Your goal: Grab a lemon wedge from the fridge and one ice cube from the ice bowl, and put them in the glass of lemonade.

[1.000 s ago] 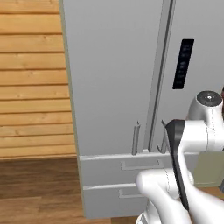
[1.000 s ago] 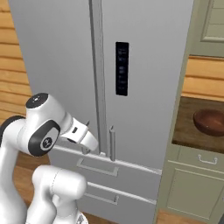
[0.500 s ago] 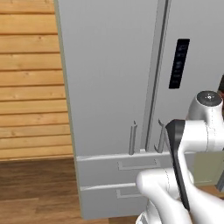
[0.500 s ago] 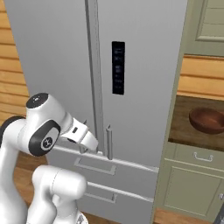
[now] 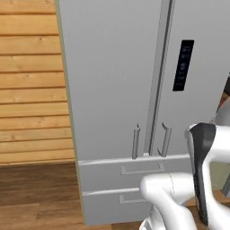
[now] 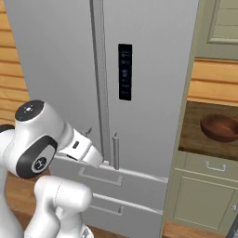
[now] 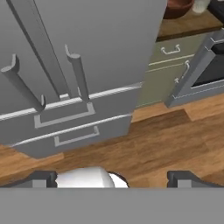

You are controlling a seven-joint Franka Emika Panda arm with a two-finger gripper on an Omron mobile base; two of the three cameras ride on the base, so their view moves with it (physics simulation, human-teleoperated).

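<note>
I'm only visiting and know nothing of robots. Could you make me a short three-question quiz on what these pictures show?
1. True or false: the doors of the tall light-grey French-door fridge are shut.
2. The round reddish-brown wooden-looking bowl sits: A) on the floor; B) on the wooden counter beside the fridge; C) inside the fridge.
3. Are the fingers spread apart or closed?

Key: 1 true; 2 B; 3 spread apart, holding nothing.

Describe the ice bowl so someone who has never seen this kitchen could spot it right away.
Start at the tall light-grey fridge with its black display strip. Just to its right a wooden counter sits over beige cabinet drawers, and the ice bowl rests on it. It is the round, wide, shallow reddish-brown bowl, darker and redder than the counter beneath it.
</note>
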